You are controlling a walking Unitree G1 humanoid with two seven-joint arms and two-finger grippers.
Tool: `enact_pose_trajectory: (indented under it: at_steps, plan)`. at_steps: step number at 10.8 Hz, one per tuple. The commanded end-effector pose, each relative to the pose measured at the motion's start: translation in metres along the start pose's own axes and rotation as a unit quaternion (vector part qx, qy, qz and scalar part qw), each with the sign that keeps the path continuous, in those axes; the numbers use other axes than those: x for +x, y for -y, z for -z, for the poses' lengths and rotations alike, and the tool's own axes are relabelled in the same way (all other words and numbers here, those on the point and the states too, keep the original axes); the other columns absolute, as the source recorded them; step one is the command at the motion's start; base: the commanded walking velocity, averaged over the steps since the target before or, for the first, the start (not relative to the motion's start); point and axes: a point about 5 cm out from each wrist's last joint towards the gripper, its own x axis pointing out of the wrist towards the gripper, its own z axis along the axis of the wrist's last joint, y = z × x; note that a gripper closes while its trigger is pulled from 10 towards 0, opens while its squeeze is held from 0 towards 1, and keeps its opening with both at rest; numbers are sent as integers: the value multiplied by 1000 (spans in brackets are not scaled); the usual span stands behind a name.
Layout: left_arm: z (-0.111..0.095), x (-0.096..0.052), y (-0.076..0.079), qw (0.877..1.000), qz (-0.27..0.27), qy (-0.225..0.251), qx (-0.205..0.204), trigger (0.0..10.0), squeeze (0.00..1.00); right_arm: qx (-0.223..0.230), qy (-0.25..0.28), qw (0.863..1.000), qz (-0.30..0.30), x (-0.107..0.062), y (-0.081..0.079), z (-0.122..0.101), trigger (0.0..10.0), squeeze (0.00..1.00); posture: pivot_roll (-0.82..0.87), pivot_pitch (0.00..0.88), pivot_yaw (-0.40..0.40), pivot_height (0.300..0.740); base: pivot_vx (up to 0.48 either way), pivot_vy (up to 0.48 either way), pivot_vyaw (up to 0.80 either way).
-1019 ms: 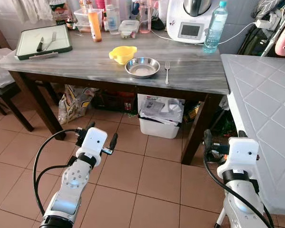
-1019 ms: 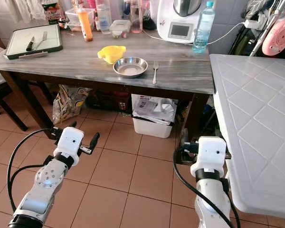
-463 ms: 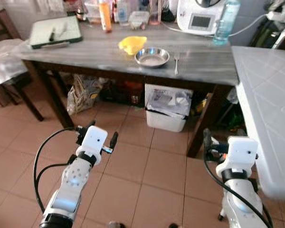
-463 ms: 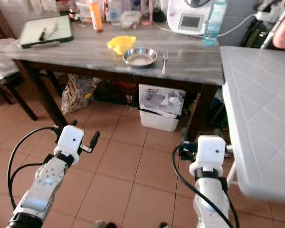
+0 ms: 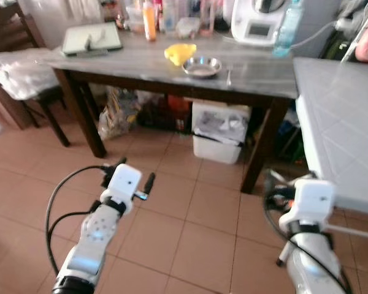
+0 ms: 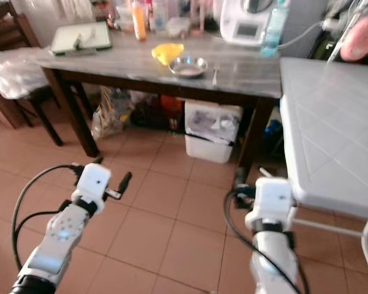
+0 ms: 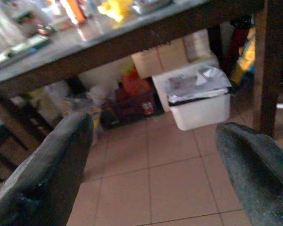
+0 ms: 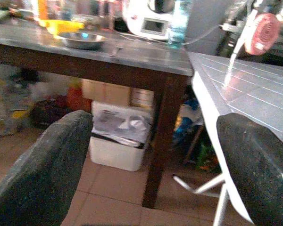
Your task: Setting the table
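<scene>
Grey marble table (image 5: 141,64) stood far off, carrying a yellow bowl (image 5: 180,52), steel bowl (image 5: 202,67) and fork (image 5: 229,76) side by side; nearer, left gripper (image 7: 151,141) and right gripper (image 8: 153,141) hovered spread and empty above the floor tiles (image 5: 190,220).

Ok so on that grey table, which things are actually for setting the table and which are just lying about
For the job:
- steel bowl
- fork beside the bowl
- yellow bowl
- tray with cutlery on it

Just lying about:
- kitchen machine
- water bottle
- orange bottle
- white bin under the table

Both grippers, left and right, are open, holding nothing.
</scene>
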Motion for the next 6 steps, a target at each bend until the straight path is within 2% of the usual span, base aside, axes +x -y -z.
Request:
enact_pose_trajectory:
  at_steps: [1,3,6]
  plan:
    - [0,1,1,1000,11,3,-7,10000,0,-4,7,1000,7,1,3,-3,10000,0,29,63,52,740,0,0,0]
    - [-8,4,2,1000,19,20,-11,10000,0,-9,24,999,22,-1,10,-12,10000,0,16,66,55,740,0,0,0]
    - [-9,5,4,999,27,24,-18,10000,0,-12,21,999,26,-1,12,-11,10000,0,16,65,58,740,0,0,0]
